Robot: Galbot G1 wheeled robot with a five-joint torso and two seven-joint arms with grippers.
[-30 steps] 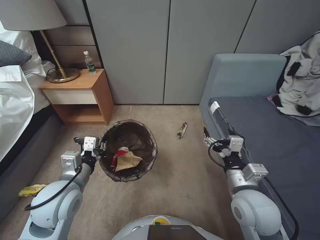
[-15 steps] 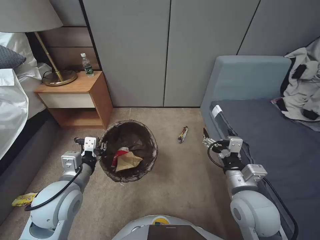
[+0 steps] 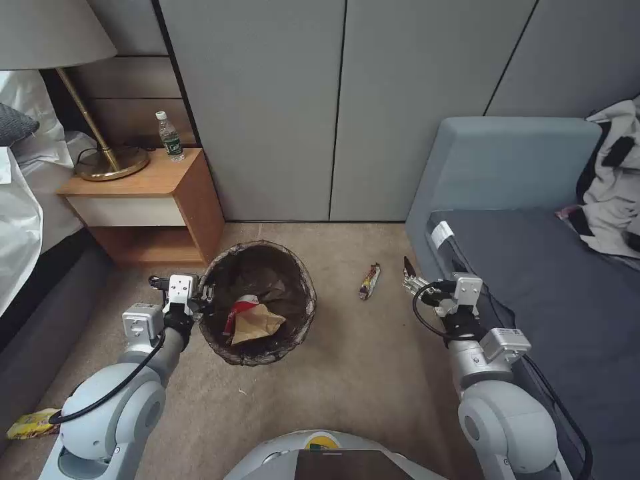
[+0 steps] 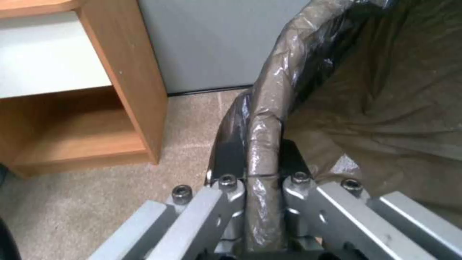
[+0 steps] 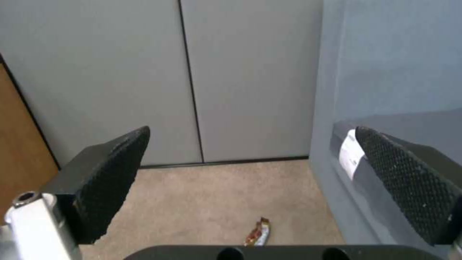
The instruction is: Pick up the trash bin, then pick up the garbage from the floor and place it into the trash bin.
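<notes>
The view has swung; the brown-and-gold snack wrapper (image 3: 369,281) lies lengthwise just left of the open-fingered right gripper (image 3: 408,279) (left gripper (image 3: 203,293) clamps the bag-lined dark trash bin (image 3: 301,313)).

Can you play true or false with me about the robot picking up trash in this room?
1. The left gripper is pinching the rim of the trash bin. True.
2. The trash bin has nothing in it. False: a red-and-white cup and a brown paper scrap lie inside.
3. The right gripper is holding a wrapper. False: it is open and holds nothing, and the snack wrapper lies on the floor.
4. An upright bottle stands on the wooden nightstand beside a lamp. True.
5. A yellow wrapper lies on the floor near the robot's left arm. True.
</notes>
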